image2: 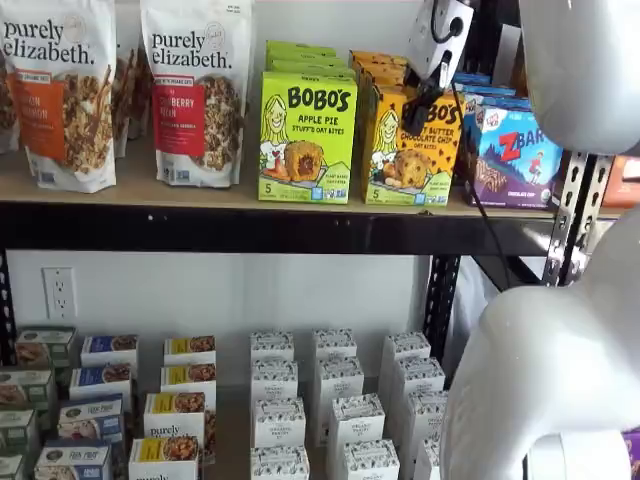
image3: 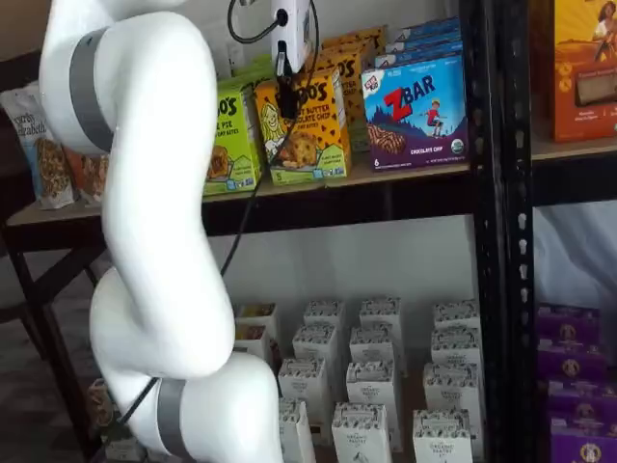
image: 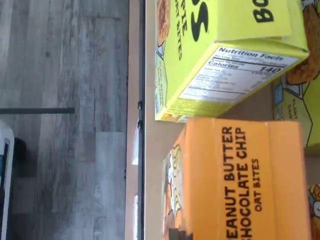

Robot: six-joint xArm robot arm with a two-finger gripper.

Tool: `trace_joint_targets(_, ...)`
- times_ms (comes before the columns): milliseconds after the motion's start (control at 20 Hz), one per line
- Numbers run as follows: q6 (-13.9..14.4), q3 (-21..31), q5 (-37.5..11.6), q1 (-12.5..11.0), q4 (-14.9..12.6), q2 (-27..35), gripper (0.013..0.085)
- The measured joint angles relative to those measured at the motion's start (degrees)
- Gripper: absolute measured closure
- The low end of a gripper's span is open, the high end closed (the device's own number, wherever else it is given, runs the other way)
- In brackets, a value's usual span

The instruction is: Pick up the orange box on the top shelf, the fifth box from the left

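The orange box (image2: 408, 150) stands upright on the top shelf (image2: 200, 226), between a lime-green Apple Pie box (image2: 306, 140) and a blue ZBar box (image2: 515, 155). It also shows in a shelf view (image3: 313, 130). In the wrist view its top (image: 240, 180) reads "Peanut Butter Chocolate Chip", near the shelf's front edge (image: 150, 150). My gripper (image2: 416, 115) hangs in front of the orange box's upper front. In a shelf view the black fingers (image3: 286, 99) show side-on with no plain gap. The gripper is shut or closing, but I cannot tell whether it touches the box.
More orange and green boxes stand behind the front row. Granola bags (image2: 195, 90) stand at the shelf's left. A black upright (image3: 492, 193) stands right of the ZBar box (image3: 416, 111). Small white boxes (image2: 330, 400) fill the lower surface. The white arm (image3: 154, 222) stands before the shelves.
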Motion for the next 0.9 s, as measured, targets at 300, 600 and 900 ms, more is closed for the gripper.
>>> trace_joint_targets(300, 0.12, 0.12, 1.05, -0.18, 0.49, -0.99, 0.069)
trace_joint_targets(600, 0.93, 0.28, 3.05, 0.29, -0.13, -3.18, 0.069)
trace_joint_targets(900, 1.94, 1.3, 7.38, 1.05, -1.76, -6.79, 0.069)
